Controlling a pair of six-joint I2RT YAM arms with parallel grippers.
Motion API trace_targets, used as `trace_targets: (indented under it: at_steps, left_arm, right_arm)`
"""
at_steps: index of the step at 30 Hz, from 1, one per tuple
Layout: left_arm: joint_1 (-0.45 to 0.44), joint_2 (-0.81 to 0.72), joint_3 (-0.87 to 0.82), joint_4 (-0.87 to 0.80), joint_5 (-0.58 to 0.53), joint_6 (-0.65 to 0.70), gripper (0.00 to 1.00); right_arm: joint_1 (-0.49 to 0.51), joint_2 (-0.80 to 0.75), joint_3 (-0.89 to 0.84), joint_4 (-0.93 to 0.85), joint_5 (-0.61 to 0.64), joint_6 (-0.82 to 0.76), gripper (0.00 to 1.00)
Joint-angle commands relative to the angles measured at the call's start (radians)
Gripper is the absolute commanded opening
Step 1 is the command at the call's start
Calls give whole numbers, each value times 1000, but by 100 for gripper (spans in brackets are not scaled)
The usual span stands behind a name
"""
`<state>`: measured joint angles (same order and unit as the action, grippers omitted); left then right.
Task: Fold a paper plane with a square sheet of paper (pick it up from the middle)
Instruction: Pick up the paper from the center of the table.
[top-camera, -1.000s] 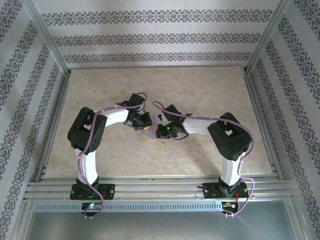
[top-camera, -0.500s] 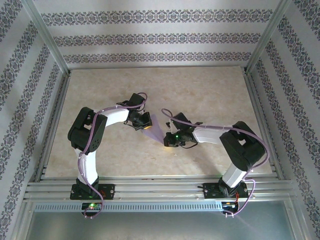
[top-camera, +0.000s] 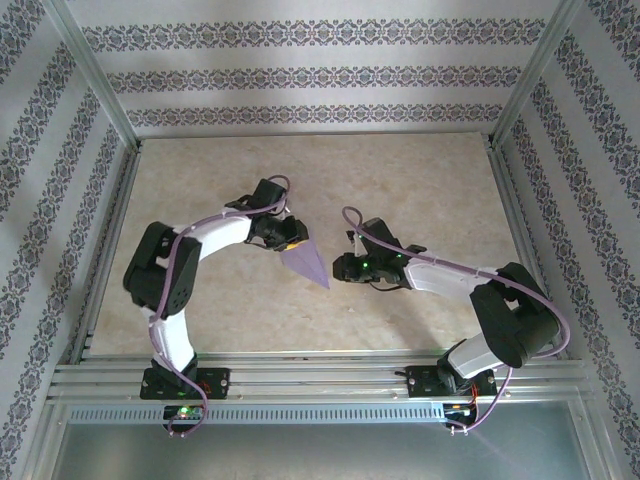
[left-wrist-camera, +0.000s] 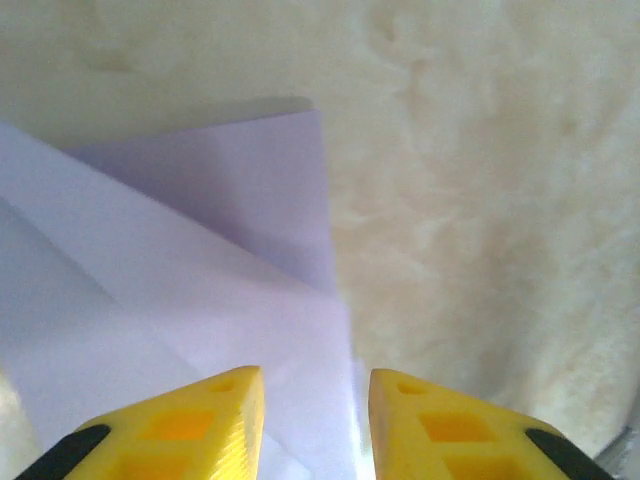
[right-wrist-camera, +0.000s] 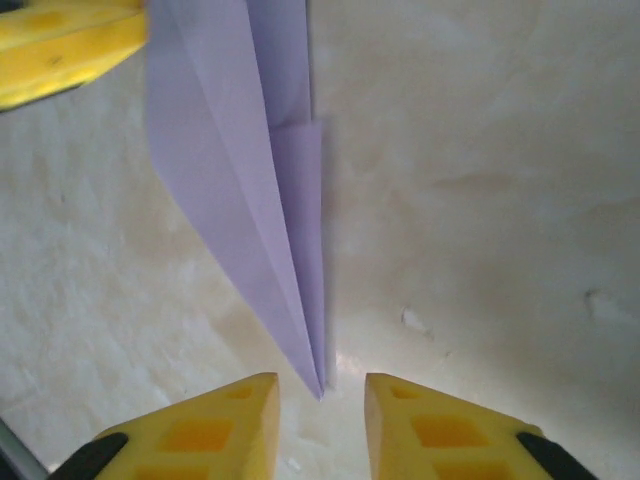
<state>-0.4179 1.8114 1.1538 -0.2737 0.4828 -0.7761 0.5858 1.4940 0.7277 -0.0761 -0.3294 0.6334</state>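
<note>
Starting at the left gripper (left-wrist-camera: 316, 390): its two yellow fingers (left-wrist-camera: 190, 425) stand apart w/ a gap between them; the paper plane (left-wrist-camera: 230, 260) lies below that gap, so it looks let go, not pinched. The right gripper (right-wrist-camera: 320, 388) is spread too & holds nothing; the plane's sharp nose sits just in front of its gap, near, but I can't see it touching. From above, the plane lies on the table (top-camera: 420, 180) between the two grippers; its wide end is at the left one, its pointy end aims toward the right one & the near edge.

How it will handle, I think: v. light, thin & floppy; it bends easy & prob. slides on the smooth table top; a hard squeeze or a poke could crush the nose or spoil the folds. The best place to take hold is prob. the middle, along the long centre fold where the layers are thickest; not the thin tip, not a loose wing edge.

How it looks: pale purple, not shiny, a slim dart shape; long straight creases run from the wide end down to the point; in the right wrist view a small flap overlaps partway down; in the left wrist view flat layers lie over each other w/ crisp edges. It looks folded, or close to done.
</note>
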Motion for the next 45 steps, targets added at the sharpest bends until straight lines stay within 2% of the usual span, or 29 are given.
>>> trace_targets:
  at_steps: [1,3,7,18,22,28,37,39,45]
  left_arm:
    - [-1,-89,-98,99,-28,-80,42]
    - [3,-110,-155,146,-23,-112,48]
    - [12,-98,-200,213,15,-150,53]
    - [48,-72,-276,295,28,-211,53]
    - [51,-56,-281,286,32,-212,48]
    - [53,-28,-278,251,16,-207,37]
    - [53,-12,-277,213,0,-184,28]
    - [53,-8,-276,215,2,-183,28]
    - [69,-41,-279,210,4,-162,27]
  right_arm:
    - [-19,21,6,71,15,39,31]
    - [-23,49,26,83,-2,38,32]
    - [-21,123,95,93,-51,-11,34]
    - [-10,376,332,61,-160,-104,31]
    - [-8,426,379,66,-201,-120,27]
    - [-14,469,413,65,-217,-131,21]
    - [-20,493,420,67,-212,-139,22]
    - [-17,501,425,76,-225,-135,19]
    - [-31,479,407,128,-245,-113,1]
